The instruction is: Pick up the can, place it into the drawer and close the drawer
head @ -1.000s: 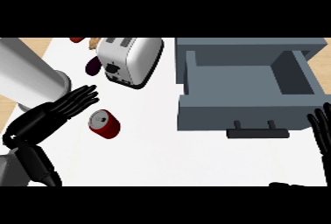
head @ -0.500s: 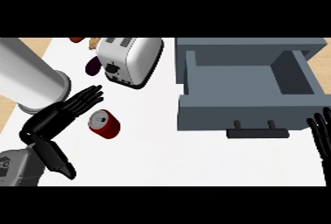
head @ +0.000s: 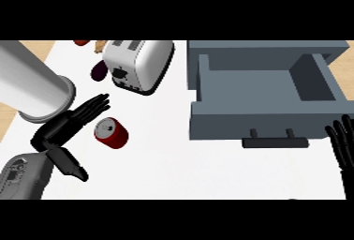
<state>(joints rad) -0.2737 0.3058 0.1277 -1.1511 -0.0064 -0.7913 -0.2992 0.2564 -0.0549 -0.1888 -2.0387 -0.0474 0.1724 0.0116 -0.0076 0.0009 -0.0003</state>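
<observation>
Two hands show. Well left of the open grey box-shaped drawer (head: 266,101), the left robot hand (head: 69,125) spreads straight fingers wide. The red cylindrical metal can (head: 111,133) sits just beside them on the white surface (head: 180,168). Right of the drawer's front, the right robot hand (head: 342,145) rests open.

Red can (head: 111,132) standing out on a white counter (head: 180,173) among greys and blacks.

The can is showing a red side and a silvery top. The drawer (head: 228,127) is wearing a flat slate grey, its handle (head: 275,142) looking near black. The toaster (head: 142,61) is gleaming white, with dark slots and a black base. The left robot hand (head: 66,127) and the right robot hand (head: 343,145) are both showing plain black, and the left forearm (head: 24,174) is looking grey.
</observation>
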